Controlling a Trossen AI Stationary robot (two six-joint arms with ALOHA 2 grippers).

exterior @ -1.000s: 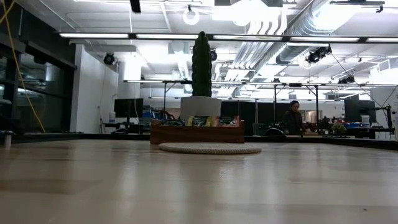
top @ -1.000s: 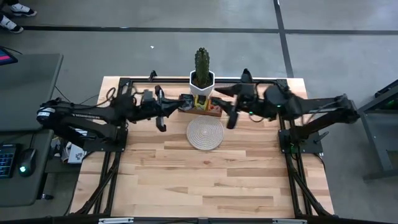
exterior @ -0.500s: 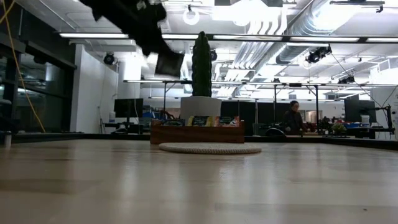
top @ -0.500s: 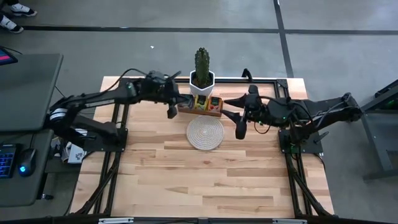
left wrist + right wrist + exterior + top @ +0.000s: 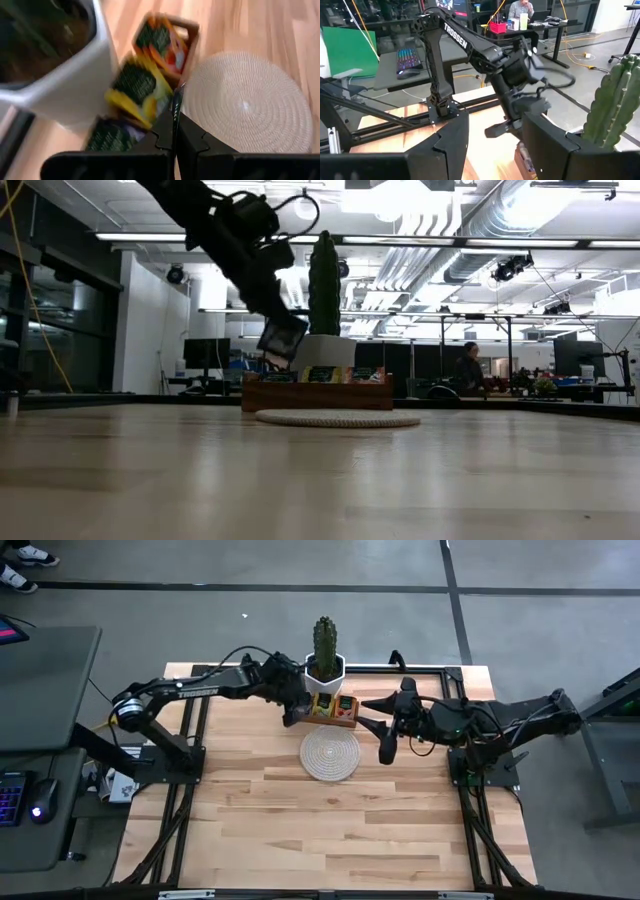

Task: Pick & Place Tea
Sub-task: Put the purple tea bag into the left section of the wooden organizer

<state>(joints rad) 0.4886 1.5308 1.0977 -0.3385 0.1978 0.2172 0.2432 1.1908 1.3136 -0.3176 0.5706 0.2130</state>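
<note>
The tea sachets [image 5: 150, 65], orange, yellow and dark ones, stand on edge in a brown wooden tray [image 5: 330, 712] at the table's far side, in front of a potted cactus [image 5: 323, 652]. A round woven mat [image 5: 330, 754] lies just near of the tray. My left gripper [image 5: 293, 716] is shut, slants down and hangs just above the tray's left end [image 5: 262, 392], its tips [image 5: 174, 107] over the sachets with a thin tea sachet between them. My right gripper [image 5: 385, 745] is open and held in the air, to the right of the mat and tray.
The cactus's white pot [image 5: 65, 80] stands close behind the tray, beside my left gripper. A black frame [image 5: 440, 670] runs along the table's far and side edges. Bare wood [image 5: 330, 830] stretches from the mat to the near edge. A person [image 5: 470, 370] sits far behind the table.
My left gripper has swung toward the table's right and come down to the tray's left end, tipping from nearly level to slanting down; it has stayed shut. My right gripper moved a little toward the near right early on, then kept still.
</note>
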